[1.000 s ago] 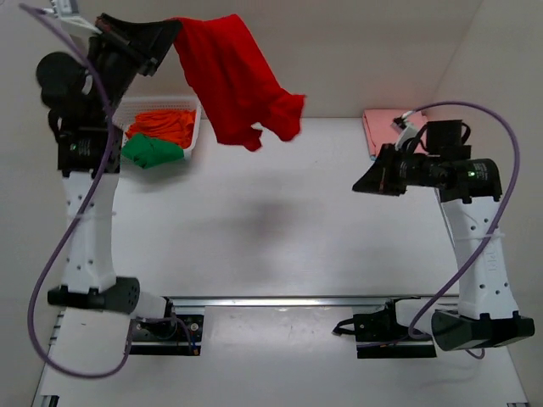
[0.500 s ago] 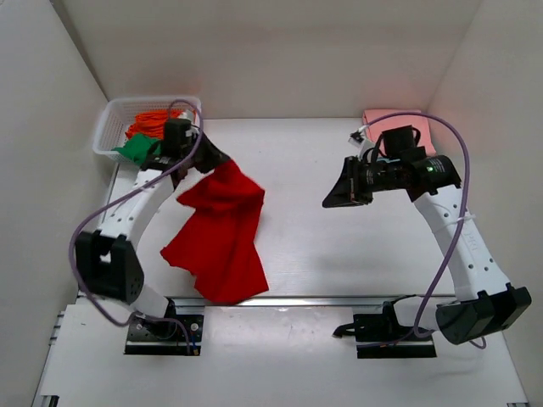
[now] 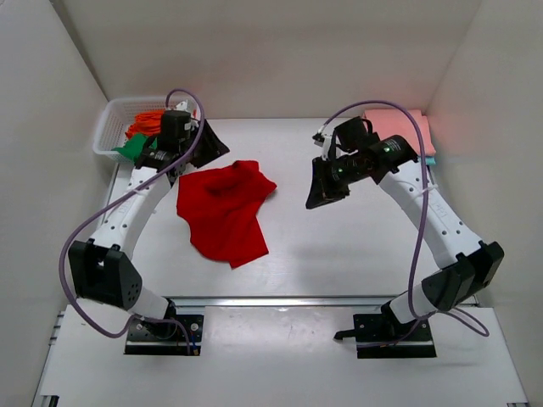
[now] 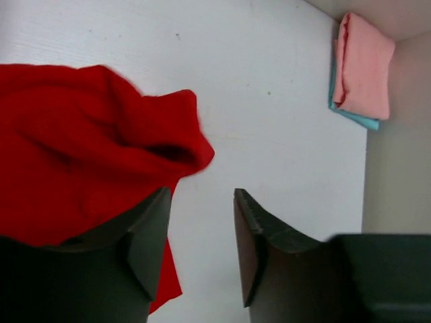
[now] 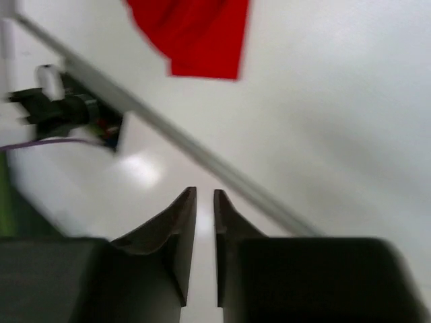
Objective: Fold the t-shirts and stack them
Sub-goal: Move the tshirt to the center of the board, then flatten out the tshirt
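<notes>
- White table (image 3: 339,254), white walls all round, and the red t-shirt (image 3: 222,212) is down! A second ago it hung high in the air from the left arm; now it lies in a rumpled heap on the left half of the surface.
- Left gripper (image 4: 202,196) has just let go: jaws apart, nothing between them, hovering just beyond the shirt's far edge.
- Right gripper (image 5: 205,194) has swung in towards the middle, fingers pressed together and empty, poised above bare table well right of the cloth.
- Over in the far right corner, the pink t-shirt (image 3: 394,127) sits folded on top of the light blue t-shirt (image 3: 430,159), so that looks like the stack.
- Far left, the basket (image 3: 106,129) holds the orange t-shirt (image 3: 151,119) and the green t-shirt (image 3: 131,149), both waiting.
- So the red one looks to be the third shirt, out of the basket but not yet flat; it probably needs spreading before any fold, likely with both arms.
</notes>
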Robot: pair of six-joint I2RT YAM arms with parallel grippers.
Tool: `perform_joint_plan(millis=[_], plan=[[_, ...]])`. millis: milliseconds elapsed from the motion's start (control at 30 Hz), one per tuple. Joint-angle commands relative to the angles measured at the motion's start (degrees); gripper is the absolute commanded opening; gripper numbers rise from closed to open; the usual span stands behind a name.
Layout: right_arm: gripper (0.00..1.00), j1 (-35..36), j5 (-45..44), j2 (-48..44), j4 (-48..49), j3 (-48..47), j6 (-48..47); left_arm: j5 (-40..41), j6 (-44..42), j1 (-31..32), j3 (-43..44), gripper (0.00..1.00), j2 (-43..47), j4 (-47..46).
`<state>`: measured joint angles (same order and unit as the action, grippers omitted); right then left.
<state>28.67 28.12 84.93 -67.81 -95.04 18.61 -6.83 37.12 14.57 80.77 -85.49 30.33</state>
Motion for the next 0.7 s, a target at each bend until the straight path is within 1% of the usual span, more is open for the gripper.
perform_joint_plan(millis=[0,33,67,100,133,167,200,233,267,300,333,367,400,433,500,533,567,600,633,667], plan=[[0.18,-0.3,-9.5,-2.6,4.8,-0.3,-9.7,1.7,-2.1,-1.0,-4.8,0.59,4.2,2.1],[0.32,-0.2,-10.8,-4.0,9.6,2.9,-13.1,0.8,-1.5,-2.2,-5.7,0.62,5.1,1.8],[0.52,-0.6,-10.6,-5.8,12.2,7.0,-14.3,0.4,-1.2,-3.3,-7.3,0.67,5.9,1.7],[0.62,-2.8,-6.5,-7.7,18.1,9.2,-14.3,-0.4,-1.6,-3.7,-8.2,0.69,6.6,2.8],[0.68,-4.7,-2.4,-8.5,22.7,12.7,-13.4,-0.7,-2.1,-4.1,-8.7,0.69,7.5,3.3],[0.75,-5.2,-1.1,-9.6,24.6,15.6,-13.2,0.4,-3.5,-3.8,-9.0,0.64,8.0,5.6],[0.67,-4.2,-2.9,-9.8,26.9,16.2,-13.2,1.1,-4.4,-3.2,-9.0,0.54,8.2,6.8],[0.44,-1.2,-6.5,-9.6,26.6,17.3,-14.4,2.2,-6.6,-2.3,-9.1,0.43,8.8,9.7],[0.28,1.2,-8.9,-8.1,26.2,18.0,-15.3,3.7,-8.6,-1.2,-10.5,0.33,9.8,12.4],[0.0,1.5,-9.1,-6.7,25.8,18.9,-15.2,4.2,-10.3,0.4,-13.7,0.31,11.0,14.2],[0.0,1.2,-5.9,-5.0,25.8,19.8,-15.3,4.7,-10.8,1.7,-16.1,0.25,11.6,16.3],[0.0,0.9,-2.6,-4.5,26.8,21.6,-14.7,5.1,-11.3,2.1,-17.5,0.22,12.4,17.2],[0.0,0.8,-1.8,-3.5,27.4,23.2,-14.3,4.0,-12.3,2.9,-20.5,0.23,13.1,18.2],[0.0,1.0,-0.7,-2.1,27.7,23.7,-13.9,3.5,-12.3,4.0,-23.4,0.28,13.7,19.1],[0.01,3.5,-2.9,-1.3,28.6,23.7,-15.0,2.0,-11.5,4.4,-27.9,0.45,15.9,18.5],[0.09,3.9,-3.3,-0.4,29.0,23.8,-15.4,2.0,-10.2,4.4,-30.9,0.48,17.5,17.9],[0.13,5.3,-3.9,0.1,30.7,23.9,-15.6,1.7,-9.8,3.5,-34.0,0.5,18.8,16.9],[0.15,6.8,-3.6,0.4,33.0,24.5,-15.5,2.0,-7.7,2.8,-35.6,0.52,20.4,16.4],[0.27,7.8,-3.2,1.4,33.4,25.3,-14.7,1.4,-6.4,0.8,-38.6,0.54,22.3,14.9],[0.31,8.6,-2.5,2.8,35.9,26.0,-14.5,1.6,-5.8,0.4,-40.8,0.57,23.5,13.9]])
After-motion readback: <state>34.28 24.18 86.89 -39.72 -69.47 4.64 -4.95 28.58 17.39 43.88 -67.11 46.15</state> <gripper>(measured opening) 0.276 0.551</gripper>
